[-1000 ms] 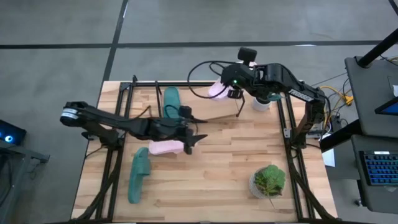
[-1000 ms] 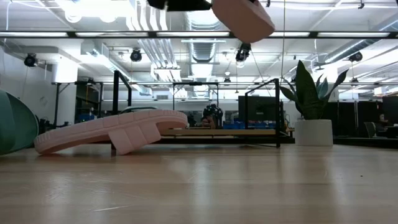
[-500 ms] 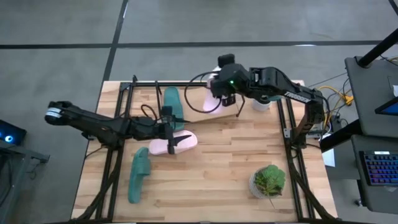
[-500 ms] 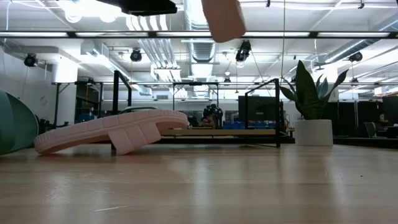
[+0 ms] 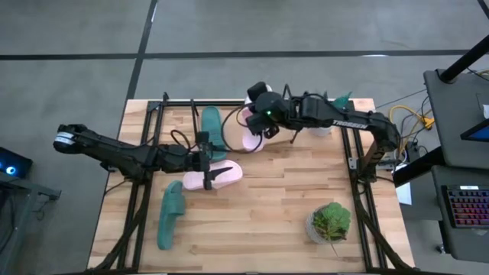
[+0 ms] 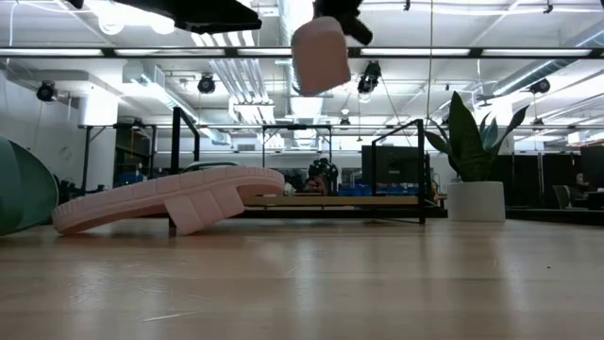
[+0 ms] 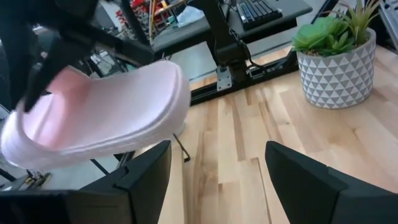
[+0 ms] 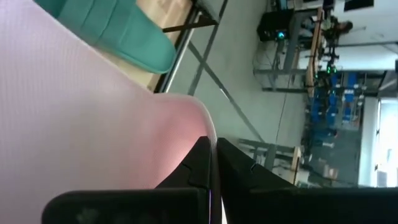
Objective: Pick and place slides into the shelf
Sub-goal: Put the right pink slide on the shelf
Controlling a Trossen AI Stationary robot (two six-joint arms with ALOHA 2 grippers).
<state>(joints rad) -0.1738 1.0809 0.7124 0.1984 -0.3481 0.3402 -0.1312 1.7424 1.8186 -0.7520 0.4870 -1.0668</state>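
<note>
While the right gripper (image 5: pixel 260 124) pinches a pale pink slide (image 5: pixel 251 131) aloft over the shelf (image 5: pixel 164 107), a teal slide (image 5: pixel 212 128) rests on the board just beside it; the left gripper (image 5: pixel 207 162), fingers spread, hovers over the second pink slide (image 5: pixel 213 176).

Matt pink slide (image 5: pixel 253 131), wooden table (image 5: pixel 267 214)

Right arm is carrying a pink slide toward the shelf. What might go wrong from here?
1. The right tool pinches the pink slide only by an edge, as the right wrist view shows; it may slip out.
2. A teal slide already lies on the shelf close by; lowering could knock it.
3. The left tool sits open at the second pink slide, near the right arm's path.
</note>
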